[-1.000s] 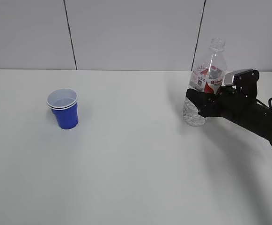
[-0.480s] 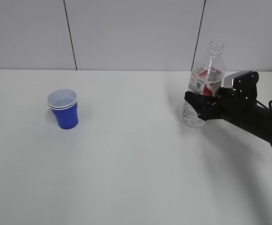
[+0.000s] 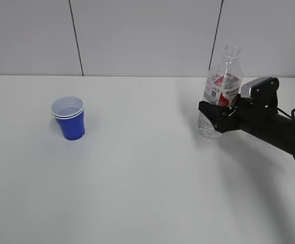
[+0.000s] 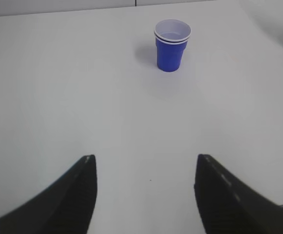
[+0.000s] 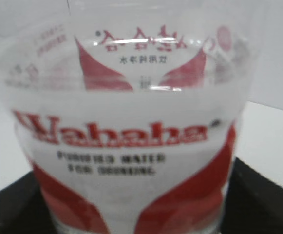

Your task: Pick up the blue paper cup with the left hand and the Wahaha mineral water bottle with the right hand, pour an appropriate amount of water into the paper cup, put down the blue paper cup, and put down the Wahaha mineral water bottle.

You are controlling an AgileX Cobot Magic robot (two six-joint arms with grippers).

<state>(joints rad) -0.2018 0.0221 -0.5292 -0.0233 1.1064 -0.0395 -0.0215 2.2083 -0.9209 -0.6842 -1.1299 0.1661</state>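
The cup (image 3: 68,117) stands upright on the left part of the white surface (image 3: 137,178), deep blue outside and white inside, with a doubled white rim. Nothing touches it. In the left wrist view the same cup (image 4: 172,45) sits well ahead of the left tool (image 4: 143,192), whose two dark fingers (image 4: 75,195) are spread wide apart with only bare surface between them; the left tool is released and holds nothing.

Well apart from the cup, on the right side, the water bottle (image 3: 219,91) is clamped by the right tool (image 3: 219,116), which grips its lower body just under the red-and-white label. The bottle leans a little, its open, capless neck tipped toward the right. Whether its base touches the surface or hangs just above it cannot be told. The black right arm (image 3: 274,127) reaches in from the right edge, with a grey box-shaped module (image 3: 256,85) on top of it just beside the bottle.

In the right wrist view the bottle (image 5: 131,131) fills nearly the whole picture, its label reading "Wahaha" in red letters, with the black parts of the tool showing at both lower corners, pressed against its sides.
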